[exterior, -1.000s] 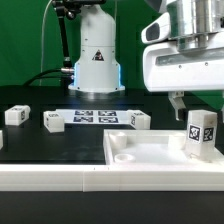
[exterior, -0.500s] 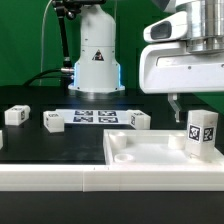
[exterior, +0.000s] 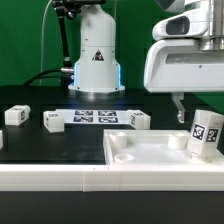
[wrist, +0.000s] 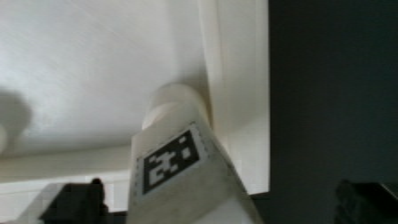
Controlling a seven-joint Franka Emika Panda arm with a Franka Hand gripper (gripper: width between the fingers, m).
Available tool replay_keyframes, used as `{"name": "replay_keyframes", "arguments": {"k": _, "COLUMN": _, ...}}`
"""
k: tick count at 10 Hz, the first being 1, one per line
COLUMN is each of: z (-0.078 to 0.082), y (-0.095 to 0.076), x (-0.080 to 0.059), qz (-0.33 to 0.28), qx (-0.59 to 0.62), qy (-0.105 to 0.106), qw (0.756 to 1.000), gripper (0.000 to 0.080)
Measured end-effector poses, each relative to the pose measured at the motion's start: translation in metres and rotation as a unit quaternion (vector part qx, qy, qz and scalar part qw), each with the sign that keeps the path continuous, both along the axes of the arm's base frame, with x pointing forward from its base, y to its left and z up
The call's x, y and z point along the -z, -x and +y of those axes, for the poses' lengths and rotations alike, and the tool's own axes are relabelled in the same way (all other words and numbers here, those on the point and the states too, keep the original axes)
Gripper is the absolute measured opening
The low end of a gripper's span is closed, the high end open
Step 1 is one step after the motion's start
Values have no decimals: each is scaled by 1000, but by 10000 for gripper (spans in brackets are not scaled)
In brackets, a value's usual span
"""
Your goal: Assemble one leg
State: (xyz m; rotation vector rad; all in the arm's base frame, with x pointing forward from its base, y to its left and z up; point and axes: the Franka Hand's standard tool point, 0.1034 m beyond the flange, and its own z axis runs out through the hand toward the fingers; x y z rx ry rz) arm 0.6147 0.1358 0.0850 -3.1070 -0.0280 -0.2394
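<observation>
Leaning leg (exterior: 205,134), long axis near upright, slightly tilted, claw (wrist: 226,201) spread wide, gripping nothing

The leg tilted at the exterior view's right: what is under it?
The white tray lies under the leg, whose rounded end meets the tray near a corner. The contact spot is covered, so whether it sits in a socket cannot be seen.

Before you, the marker board (exterior: 96,117) lies flat on the black table (exterior: 45,146), beyond the large white tray panel (exterior: 150,148), against a green backdrop (exterior: 25,40).
</observation>
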Motion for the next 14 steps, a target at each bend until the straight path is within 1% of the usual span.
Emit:
{"name": "replay_keyframes", "arguments": {"k": 4, "z": -8, "y": -1, "x": 0, "qz": -3, "qx": -130, "qy": 22, "qw": 991, "gripper": 649}}
{"name": "replay_keyframes", "arguments": {"k": 5, "z": -8, "y": -1, "x": 0, "qz": -4, "qx": -165, "qy": 27, "qw": 986, "gripper": 527}}
{"name": "replay_keyframes", "arguments": {"k": 6, "z": -8, "y": -1, "x": 0, "qz": -4, "qx": -161, "qy": 26, "qw": 987, "gripper": 527}}
{"name": "replay_keyframes", "arguments": {"k": 7, "z": -8, "y": -1, "x": 0, "qz": -4, "qx": -161, "qy": 26, "qw": 987, "gripper": 388}}
{"name": "replay_keyframes", "arguments": {"k": 8, "z": -10, "y": -3, "x": 0, "qz": -5, "qx": -159, "qy": 27, "qw": 987, "gripper": 294}}
{"name": "replay_keyframes", "arguments": {"k": 12, "z": -12, "y": -3, "x": 0, "qz": -5, "qx": -151, "qy": 26, "qw": 988, "gripper": 294}}
{"name": "replay_keyframes", "arguments": {"k": 13, "z": -12, "y": -3, "x": 0, "qz": -4, "qx": -138, "qy": 23, "qw": 990, "gripper": 294}}
{"name": "replay_keyframes", "arguments": {"k": 14, "z": -13, "y": -3, "x": 0, "qz": -2, "qx": -72, "qy": 8, "qw": 997, "gripper": 294}}
